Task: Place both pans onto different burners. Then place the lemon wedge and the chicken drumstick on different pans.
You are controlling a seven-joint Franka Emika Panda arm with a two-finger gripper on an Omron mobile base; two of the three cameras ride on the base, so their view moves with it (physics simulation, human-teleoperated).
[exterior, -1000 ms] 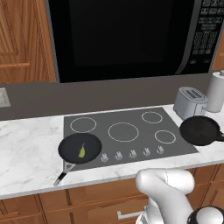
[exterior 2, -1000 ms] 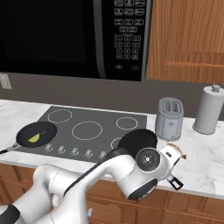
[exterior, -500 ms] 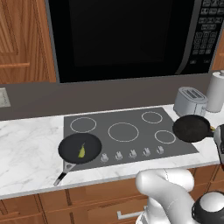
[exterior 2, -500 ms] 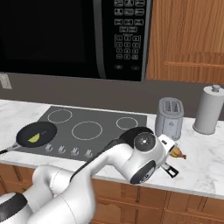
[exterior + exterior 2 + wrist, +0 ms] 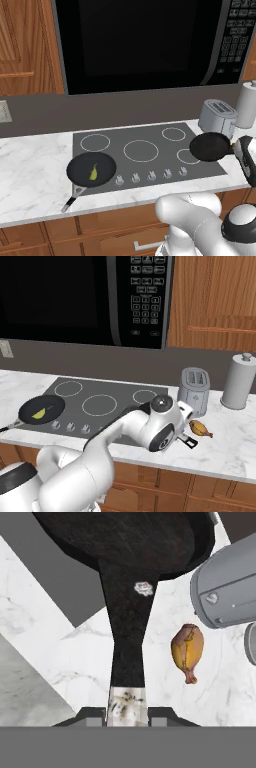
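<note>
The hand (image 5: 127, 714) is clamped on the silver end of the handle of the right-hand pan (image 5: 210, 146), with the handle running straight up from between the fingertips in the hand view to the round black pan body (image 5: 117, 539). In the left base view this pan sits over the right edge of the dark cooktop (image 5: 145, 165), overlapping the front right burner ring (image 5: 186, 156), with the hand at the far right edge of the picture. The other pan (image 5: 91, 168) sits at the cooktop's front left corner, its handle pointing toward the tabletop's (image 5: 30, 170) front edge, and the lemon wedge (image 5: 93, 172) lies inside it. The chicken drumstick (image 5: 200, 428) lies on the marble tabletop to the right of the cooktop, in front of the silver toaster (image 5: 194, 391) and apart from it, its narrow bone end pointing away from the pan in the hand view (image 5: 187, 652). A white paper towel roll (image 5: 239, 381) stands further right, near the wall.
</note>
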